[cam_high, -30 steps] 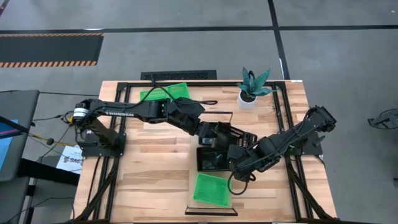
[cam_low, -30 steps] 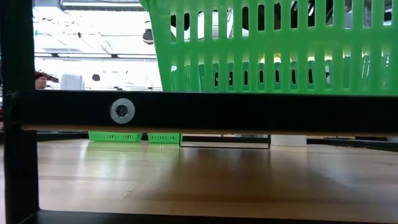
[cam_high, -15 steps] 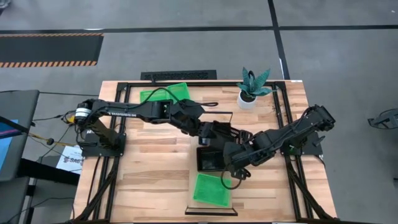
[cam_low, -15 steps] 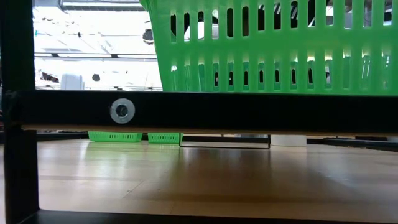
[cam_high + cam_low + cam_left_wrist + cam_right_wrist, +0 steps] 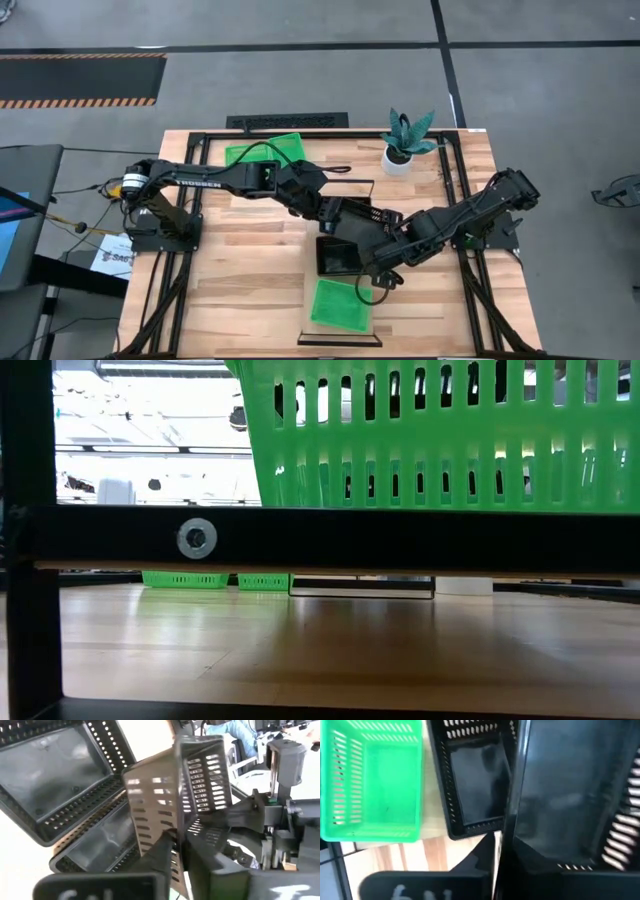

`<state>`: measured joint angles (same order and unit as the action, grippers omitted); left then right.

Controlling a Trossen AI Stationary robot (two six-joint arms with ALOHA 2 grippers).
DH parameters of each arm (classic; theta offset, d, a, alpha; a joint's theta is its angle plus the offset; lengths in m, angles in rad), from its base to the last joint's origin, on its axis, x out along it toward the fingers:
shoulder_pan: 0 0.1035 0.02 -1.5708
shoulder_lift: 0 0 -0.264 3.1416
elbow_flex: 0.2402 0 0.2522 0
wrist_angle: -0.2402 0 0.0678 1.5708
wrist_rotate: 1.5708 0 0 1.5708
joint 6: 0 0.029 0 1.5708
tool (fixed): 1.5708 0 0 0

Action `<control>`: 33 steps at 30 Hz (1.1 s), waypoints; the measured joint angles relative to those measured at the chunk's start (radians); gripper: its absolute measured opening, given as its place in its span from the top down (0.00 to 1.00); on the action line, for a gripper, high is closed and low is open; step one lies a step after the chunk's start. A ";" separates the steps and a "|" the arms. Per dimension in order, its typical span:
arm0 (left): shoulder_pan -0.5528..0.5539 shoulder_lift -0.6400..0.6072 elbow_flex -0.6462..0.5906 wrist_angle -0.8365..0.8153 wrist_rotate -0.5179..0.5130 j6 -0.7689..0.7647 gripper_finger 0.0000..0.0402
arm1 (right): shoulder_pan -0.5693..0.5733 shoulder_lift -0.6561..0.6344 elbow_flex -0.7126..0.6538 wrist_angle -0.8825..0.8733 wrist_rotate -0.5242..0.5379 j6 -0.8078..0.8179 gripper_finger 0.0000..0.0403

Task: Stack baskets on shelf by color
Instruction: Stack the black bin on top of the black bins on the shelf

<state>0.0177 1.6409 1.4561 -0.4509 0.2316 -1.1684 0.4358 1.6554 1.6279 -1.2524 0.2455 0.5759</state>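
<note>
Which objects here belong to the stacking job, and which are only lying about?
For the job:
- lifted black basket, held by both grippers
- black basket on the shelf
- green basket on the shelf
- green basket at the far edge
- shelf

Only lying about:
- potted plant

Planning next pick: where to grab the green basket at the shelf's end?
On the green basket, pinch a rim wall away from the resting black basket, descending from above: it sits open side up, walls thin, upright.

A robotics lab: bare concrete floor, hazard-striped mat, framed plank workbench.
</note>
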 joint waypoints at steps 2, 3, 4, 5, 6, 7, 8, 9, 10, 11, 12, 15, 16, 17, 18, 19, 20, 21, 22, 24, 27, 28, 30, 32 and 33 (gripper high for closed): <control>0.000 0.000 0.000 -0.007 -0.013 0.012 0.98 | 0.000 -0.001 0.000 0.018 -0.006 -0.006 0.84; 0.000 0.000 0.000 -0.017 -0.020 0.021 0.98 | 0.000 -0.005 0.000 0.024 -0.008 -0.008 0.81; 0.000 0.000 0.000 -0.027 -0.027 0.032 0.98 | 0.000 -0.008 0.000 0.036 -0.008 -0.009 0.77; 0.000 0.000 0.000 -0.034 -0.033 0.044 0.98 | 0.000 -0.011 0.001 0.047 -0.008 -0.009 0.74; 0.000 0.000 0.000 -0.045 -0.037 0.054 0.98 | -0.003 -0.017 0.008 0.052 -0.008 -0.012 0.71; 0.000 0.000 0.000 -0.057 -0.037 0.063 0.99 | -0.006 -0.023 0.019 0.054 -0.008 -0.014 0.67; 0.000 0.000 0.000 -0.072 -0.037 0.074 0.99 | -0.006 -0.030 0.041 0.059 -0.009 -0.019 0.64; 0.000 -0.001 0.000 -0.094 -0.038 0.082 1.00 | -0.007 -0.038 0.068 0.062 -0.008 -0.020 0.61; 0.001 -0.001 0.000 -0.118 -0.038 0.090 1.00 | -0.007 -0.051 0.097 0.064 -0.004 -0.022 0.58; 0.003 -0.001 0.001 -0.139 -0.040 0.099 1.00 | -0.002 -0.064 0.125 0.064 0.004 -0.024 0.55; 0.006 -0.001 0.001 -0.160 -0.044 0.109 1.00 | 0.004 -0.076 0.150 0.065 0.012 -0.025 0.53; 0.013 -0.008 0.000 -0.211 -0.063 0.133 1.00 | 0.039 -0.109 0.208 0.071 0.019 0.006 0.51; 0.015 -0.011 0.000 -0.204 -0.067 0.136 1.00 | 0.057 -0.119 0.212 0.070 0.029 0.023 0.51; 0.018 -0.018 0.001 -0.202 -0.072 0.137 1.00 | 0.082 -0.127 0.209 0.063 0.059 0.039 0.51; 0.020 -0.028 0.001 -0.211 -0.071 0.138 1.00 | 0.110 -0.134 0.196 0.063 0.101 0.052 0.52; 0.020 -0.038 0.001 -0.210 -0.072 0.138 1.00 | 0.143 -0.140 0.175 0.066 0.155 0.064 0.53; 0.020 -0.051 0.001 -0.202 -0.077 0.139 1.00 | 0.181 -0.144 0.147 0.068 0.220 0.085 0.54; 0.020 -0.068 0.001 -0.212 -0.083 0.140 1.00 | 0.215 -0.148 0.112 0.075 0.285 0.114 0.55; 0.020 -0.087 0.001 -0.223 -0.089 0.146 1.00 | 0.248 -0.151 0.071 0.088 0.338 0.144 0.56; 0.013 -0.122 0.001 -0.235 -0.113 0.140 1.00 | 0.299 -0.167 -0.019 0.135 0.414 0.216 0.57; -0.007 -0.175 0.001 -0.287 -0.180 0.102 1.00 | 0.350 -0.193 -0.180 0.263 0.497 0.316 0.59; -0.016 -0.189 0.001 -0.287 -0.206 0.085 1.00 | 0.360 -0.200 -0.236 0.326 0.527 0.327 0.60; -0.038 -0.208 0.001 -0.317 -0.250 0.047 1.00 | 0.370 -0.210 -0.336 0.448 0.564 0.327 0.61; -0.059 -0.217 0.001 -0.334 -0.283 0.004 1.00 | 0.360 -0.221 -0.418 0.549 0.565 0.316 0.63; -0.069 -0.217 0.001 -0.332 -0.294 -0.012 1.00 | 0.352 -0.222 -0.452 0.587 0.565 0.317 0.64</control>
<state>-0.0510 1.4239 1.4570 -0.7832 -0.0624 -1.1806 0.7879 1.4337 1.1762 -0.6657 0.8103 0.8928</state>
